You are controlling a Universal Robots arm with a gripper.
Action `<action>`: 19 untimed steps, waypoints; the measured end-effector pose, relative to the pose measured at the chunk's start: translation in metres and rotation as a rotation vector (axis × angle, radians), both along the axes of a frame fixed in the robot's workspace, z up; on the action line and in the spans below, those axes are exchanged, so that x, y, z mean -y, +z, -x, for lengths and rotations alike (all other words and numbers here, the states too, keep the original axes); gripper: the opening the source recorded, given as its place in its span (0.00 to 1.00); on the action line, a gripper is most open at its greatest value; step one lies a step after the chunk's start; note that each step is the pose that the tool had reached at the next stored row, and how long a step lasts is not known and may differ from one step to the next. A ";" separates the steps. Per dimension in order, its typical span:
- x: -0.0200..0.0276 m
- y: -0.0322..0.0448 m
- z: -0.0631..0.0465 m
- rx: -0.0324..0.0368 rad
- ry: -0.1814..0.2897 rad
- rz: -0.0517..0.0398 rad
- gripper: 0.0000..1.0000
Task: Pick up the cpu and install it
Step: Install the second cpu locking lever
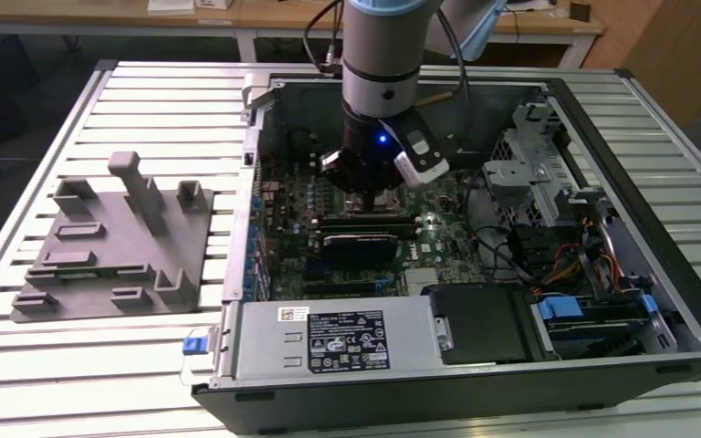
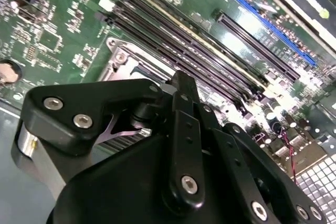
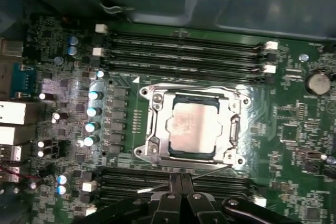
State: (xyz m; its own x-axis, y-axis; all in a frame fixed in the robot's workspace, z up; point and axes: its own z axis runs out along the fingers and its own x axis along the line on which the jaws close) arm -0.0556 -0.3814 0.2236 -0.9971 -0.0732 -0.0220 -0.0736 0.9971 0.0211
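The cpu (image 3: 193, 128) lies flat in its socket on the motherboard, silvery top up, framed by the metal socket bracket (image 3: 152, 129). My gripper (image 3: 181, 178) hovers just beside the socket's edge, over the memory slots, with its fingers pressed together and nothing between them. In the exterior view the gripper (image 1: 371, 187) hangs low inside the open computer case (image 1: 643, 274), over the middle of the board. The second wrist view shows the gripper (image 2: 181, 80) from behind, with a corner of the socket bracket (image 2: 119, 59) past its tip.
A grey plastic tray (image 1: 113, 251) with upright posts lies on the slatted table at the exterior view's left. Inside the case sit the power supply (image 1: 326, 338), a drive cage (image 1: 533, 182) and loose cables (image 1: 570, 265). Memory slots (image 3: 184, 51) flank the socket.
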 end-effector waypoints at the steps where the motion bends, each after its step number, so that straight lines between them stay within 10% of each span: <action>1: 0.0000 -0.0008 0.001 0.0000 0.000 0.0000 0.11; 11: 0.0003 -0.0111 0.003 -0.0013 0.000 -0.0145 0.11; 14: 0.0014 -0.0115 0.003 -0.0011 0.000 -0.0392 0.11; 15: 0.0048 -0.0115 0.003 -0.0011 0.000 -0.0782 0.11; 19: 0.0107 -0.0115 0.003 -0.0011 0.000 -0.0818 0.11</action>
